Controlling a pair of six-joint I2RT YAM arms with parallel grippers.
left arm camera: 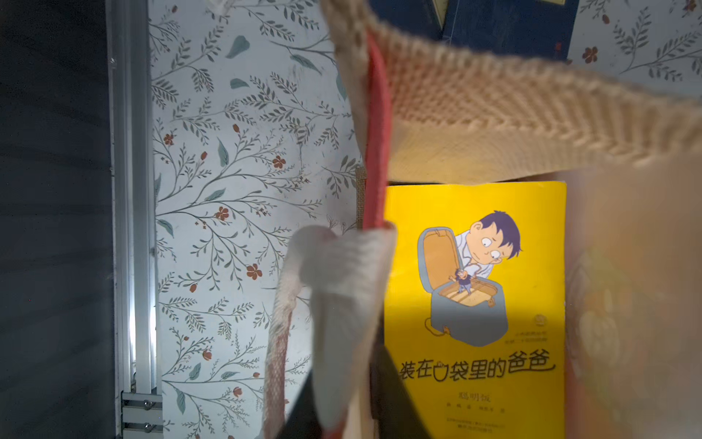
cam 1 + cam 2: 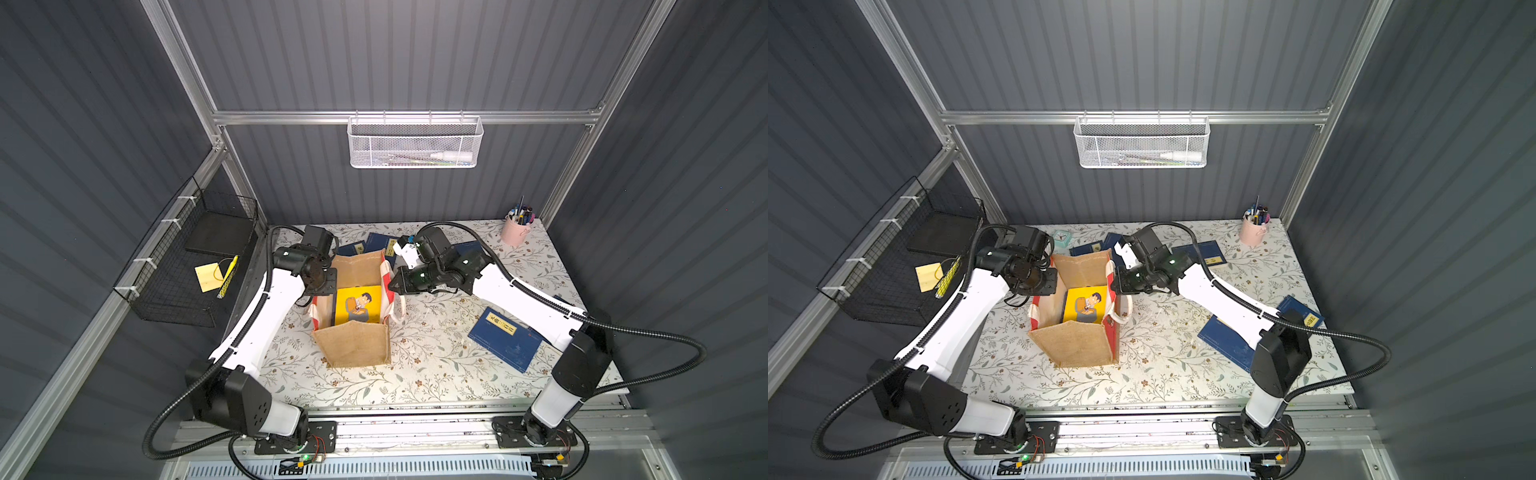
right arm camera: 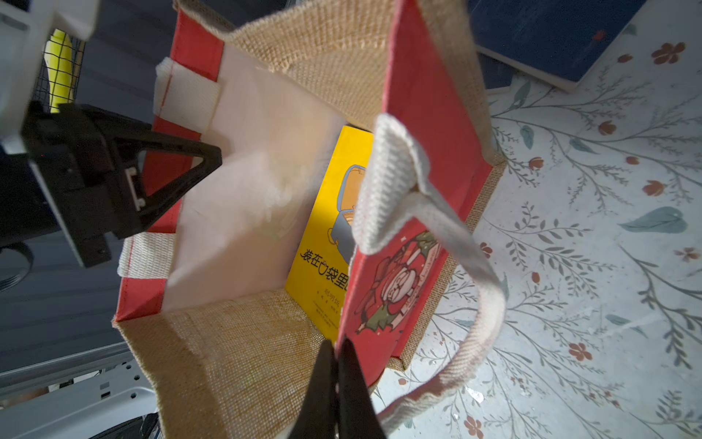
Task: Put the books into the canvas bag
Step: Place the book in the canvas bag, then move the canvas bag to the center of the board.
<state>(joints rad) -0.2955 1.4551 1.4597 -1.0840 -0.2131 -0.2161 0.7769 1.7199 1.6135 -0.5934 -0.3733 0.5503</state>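
Canvas bag (image 2: 353, 345) upright on left part of table. Left gripper (image 1: 349, 410) pinching left rim, right gripper (image 3: 336, 365) pressed shut on striped right rim. Yellow book (image 2: 358, 304) flat inside. We judge navy book (image 2: 505, 338), lying right of bag, nearer right arm.

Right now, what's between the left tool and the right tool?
The open bag, with a yellow book lying inside; both top views show it.

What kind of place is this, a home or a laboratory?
Probably a laboratory robot booth: an aluminium frame holds grey wall panels, and two robot arms stand on a rail before a floral-covered table.
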